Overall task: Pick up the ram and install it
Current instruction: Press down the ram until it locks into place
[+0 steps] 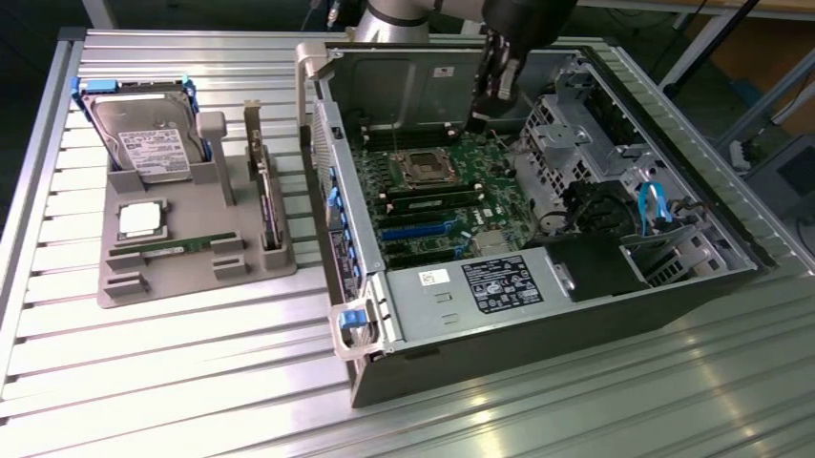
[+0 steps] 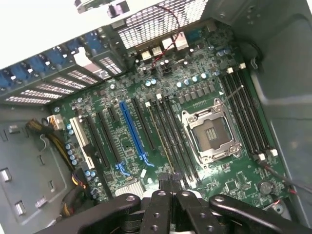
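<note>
The ram, a thin narrow green circuit-board stick (image 1: pixel 174 246), lies flat in a slot of the grey moulded parts tray (image 1: pixel 191 277) on the slatted metal table (image 1: pixel 153 382), well apart from the arm; a second green strip seems to sit already in the dark memory slots (image 1: pixel 427 202) just below the empty square metal processor socket (image 1: pixel 423 170) on the green motherboard (image 1: pixel 440 215). The black gripper (image 1: pixel 480 119) hangs inside the open grey computer case (image 1: pixel 535 286), high over the board near the socket, its fingers drawn together with nothing visibly between them; in the wrist view the fingertips (image 2: pixel 168 187) point at the long black slots (image 2: pixel 170 136) beside the socket (image 2: pixel 212 134). My judgement is that the main risk here is the closed fingers brushing the exposed socket contacts or a slot latch, should they go lower. Room is tight: the case's upright rear wall (image 1: pixel 395 86) and the silver drive cage (image 1: pixel 567 134) flank the gripper, so a clean way out looks to be upward. Over the tray the space is open, with the silver hard drive (image 1: pixel 147 134) standing near.
</note>
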`<state>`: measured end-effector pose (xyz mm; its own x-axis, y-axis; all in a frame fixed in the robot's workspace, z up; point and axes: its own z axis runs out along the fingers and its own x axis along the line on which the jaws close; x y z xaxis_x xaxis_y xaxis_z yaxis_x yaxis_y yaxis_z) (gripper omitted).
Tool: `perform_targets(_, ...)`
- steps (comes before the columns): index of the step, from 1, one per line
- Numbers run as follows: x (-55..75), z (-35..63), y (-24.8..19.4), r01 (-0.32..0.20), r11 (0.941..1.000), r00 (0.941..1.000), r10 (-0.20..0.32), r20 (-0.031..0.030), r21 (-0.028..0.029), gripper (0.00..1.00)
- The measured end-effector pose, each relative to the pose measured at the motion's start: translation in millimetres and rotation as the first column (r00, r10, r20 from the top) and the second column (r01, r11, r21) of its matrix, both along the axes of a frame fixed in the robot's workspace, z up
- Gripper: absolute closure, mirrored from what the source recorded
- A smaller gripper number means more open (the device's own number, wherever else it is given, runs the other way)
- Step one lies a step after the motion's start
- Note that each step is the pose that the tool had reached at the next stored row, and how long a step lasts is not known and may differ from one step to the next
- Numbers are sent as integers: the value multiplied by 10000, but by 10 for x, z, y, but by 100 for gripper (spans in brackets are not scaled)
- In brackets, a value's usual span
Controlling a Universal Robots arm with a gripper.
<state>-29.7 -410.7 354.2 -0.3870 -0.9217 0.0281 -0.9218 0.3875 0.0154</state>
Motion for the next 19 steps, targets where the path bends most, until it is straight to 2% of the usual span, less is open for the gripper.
perform_targets(3,0,0,0,574,9983,9983,-574,0,0,90)
perform_targets(6,0,0,0,1083,9941,9941,-1083,0,0,90)
perform_targets(9,0,0,0,1619,9868,9868,-1619,0,1,90)
perform_targets(14,0,0,0,2339,9723,9723,-2339,0,0,90)
perform_targets(19,0,-1,0,3013,9535,9535,-3013,0,0,90)
